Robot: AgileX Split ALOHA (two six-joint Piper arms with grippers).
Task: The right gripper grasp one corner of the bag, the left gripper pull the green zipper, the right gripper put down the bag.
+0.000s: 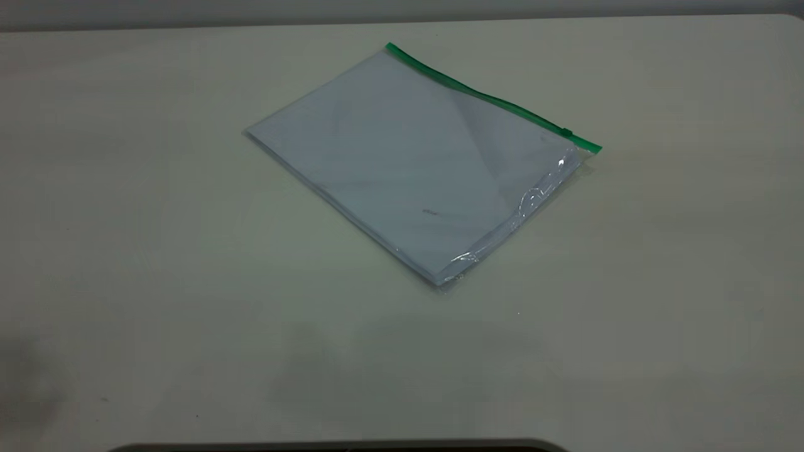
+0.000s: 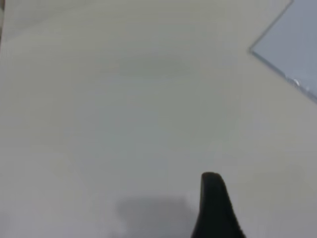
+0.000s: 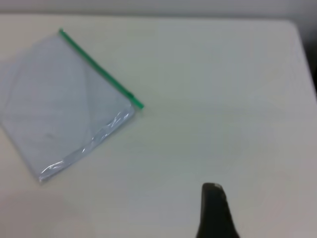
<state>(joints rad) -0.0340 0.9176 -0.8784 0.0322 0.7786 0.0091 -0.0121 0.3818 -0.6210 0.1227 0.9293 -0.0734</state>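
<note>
The bag (image 1: 402, 163) lies flat on the table, clear plastic with white paper inside. The green zipper (image 1: 490, 98) runs along its far long edge, and the small slider tab (image 1: 566, 132) sits near the right end. The corner of the bag (image 1: 587, 150) at that end rests on the table. Neither arm shows in the exterior view. In the right wrist view the bag (image 3: 64, 104), the zipper (image 3: 96, 67) and that corner (image 3: 138, 105) lie well away from the right gripper (image 3: 214, 210). In the left wrist view only another corner of the bag (image 2: 292, 44) shows, far from the left gripper (image 2: 214, 206).
The pale table (image 1: 157, 282) surrounds the bag on all sides. Its far edge (image 1: 188, 28) meets a grey wall. A dark rounded edge (image 1: 339, 446) lies along the near side. The table's right edge (image 3: 302, 54) shows in the right wrist view.
</note>
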